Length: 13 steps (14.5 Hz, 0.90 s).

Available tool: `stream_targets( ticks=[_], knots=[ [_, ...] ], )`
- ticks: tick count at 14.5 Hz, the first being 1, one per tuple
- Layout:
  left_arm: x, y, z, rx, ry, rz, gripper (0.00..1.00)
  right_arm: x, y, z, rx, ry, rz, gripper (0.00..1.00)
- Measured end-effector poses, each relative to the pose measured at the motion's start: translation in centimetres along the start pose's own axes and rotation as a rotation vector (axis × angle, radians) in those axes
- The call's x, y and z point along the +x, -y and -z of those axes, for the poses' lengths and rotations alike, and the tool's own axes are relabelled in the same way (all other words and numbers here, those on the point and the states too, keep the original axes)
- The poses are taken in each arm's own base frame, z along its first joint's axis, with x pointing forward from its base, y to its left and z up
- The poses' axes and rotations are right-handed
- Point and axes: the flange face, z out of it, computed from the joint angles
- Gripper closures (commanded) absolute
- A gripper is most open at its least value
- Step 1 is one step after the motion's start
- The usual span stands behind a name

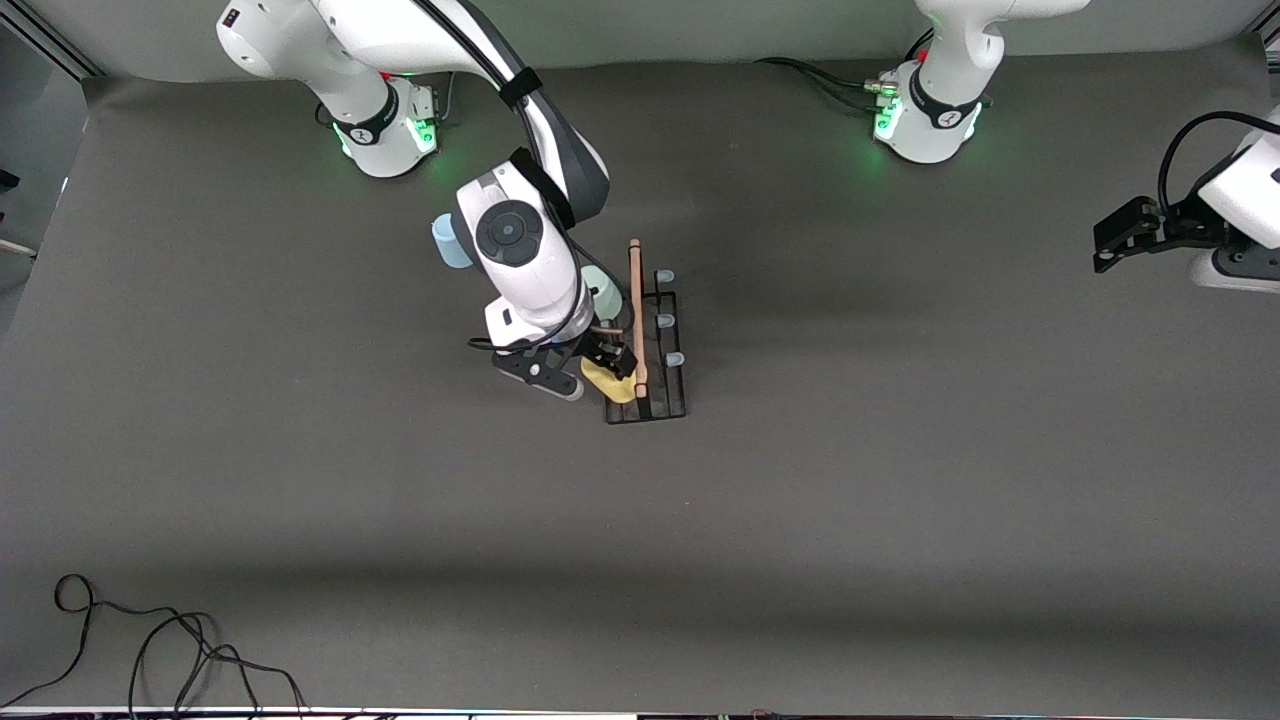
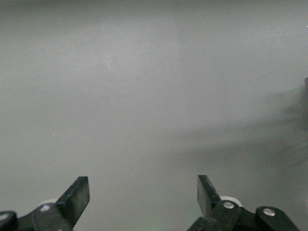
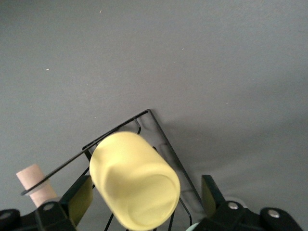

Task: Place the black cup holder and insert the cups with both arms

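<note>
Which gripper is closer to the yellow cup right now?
Right. The right gripper is at the yellow cup, fingers open on either side of it over the holder. The left gripper waits, open, at the left arm's end of the table.

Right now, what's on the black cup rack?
On the black cup holder sit a yellow cup, between the right gripper's open fingers, and a pale green cup. Three pegs are bare. The arm hides the rest. The left gripper waits.
</note>
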Motion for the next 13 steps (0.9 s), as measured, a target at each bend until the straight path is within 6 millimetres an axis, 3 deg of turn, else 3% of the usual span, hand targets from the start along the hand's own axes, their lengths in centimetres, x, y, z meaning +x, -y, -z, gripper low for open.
stream_targets(
  ticks=[2, 5, 9, 13],
  knots=[
    [0.0, 0.0, 0.0, 0.000, 0.001, 0.000, 0.00, 1.8, -0.6, 2.6, -0.044, 0.025, 0.014, 0.00],
    [0.0, 0.0, -0.1, 0.000, 0.001, 0.000, 0.00, 6.8, -3.5, 10.5, -0.115, 0.082, 0.077, 0.00],
    [0.0, 0.0, -0.1, 0.000, 0.001, 0.000, 0.00, 12.5, -10.8, 21.1, -0.091, 0.128, 0.152, 0.00],
    [0.2, 0.0, 0.1, 0.002, -0.017, 0.000, 0.00, 16.0, -18.2, 28.5, -0.069, 0.136, 0.166, 0.00]
  ],
)
